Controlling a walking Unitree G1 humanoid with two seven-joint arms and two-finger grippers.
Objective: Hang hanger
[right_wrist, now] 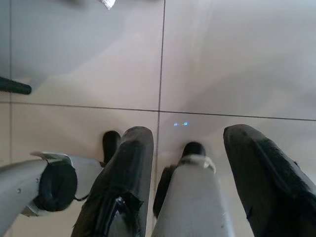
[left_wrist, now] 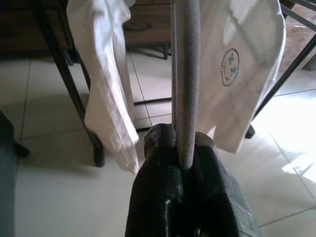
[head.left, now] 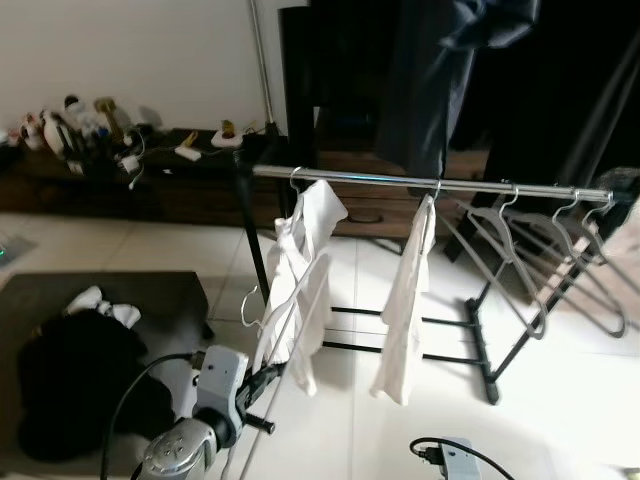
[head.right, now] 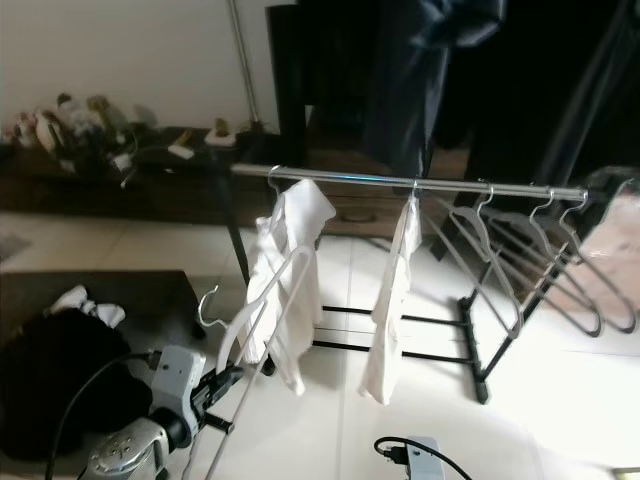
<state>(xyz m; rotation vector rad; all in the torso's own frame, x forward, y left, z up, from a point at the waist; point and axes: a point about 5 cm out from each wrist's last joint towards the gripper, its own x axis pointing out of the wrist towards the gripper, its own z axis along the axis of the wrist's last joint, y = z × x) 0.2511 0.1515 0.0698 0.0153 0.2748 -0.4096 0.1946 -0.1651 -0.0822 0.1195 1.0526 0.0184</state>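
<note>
Right, your left gripper (head.left: 268, 378) sits low at the near left, its black fingers (left_wrist: 163, 187) pinched tight on one arm of a pale plastic hanger (head.left: 290, 300). From the grip that hanger slants up and away toward the rack, its hook (head.left: 246, 305) curling out to the left, below the chrome rail (head.left: 400, 181) and not on it. On that rail you've got two white garments: one (head.left: 305, 260) just behind your hanger, another (head.left: 405, 300) further right, with bare rail between them. Beyond the second garment, a cluster of empty grey hangers (head.left: 540, 250) crowds the right end. Glossy white tiles (head.left: 560, 400) spread under the rack, and a dark, low piece of furniture stands at left. Your right gripper (right_wrist: 190, 163) points down at the tiles, fingers spread apart, holding nothing.
</note>
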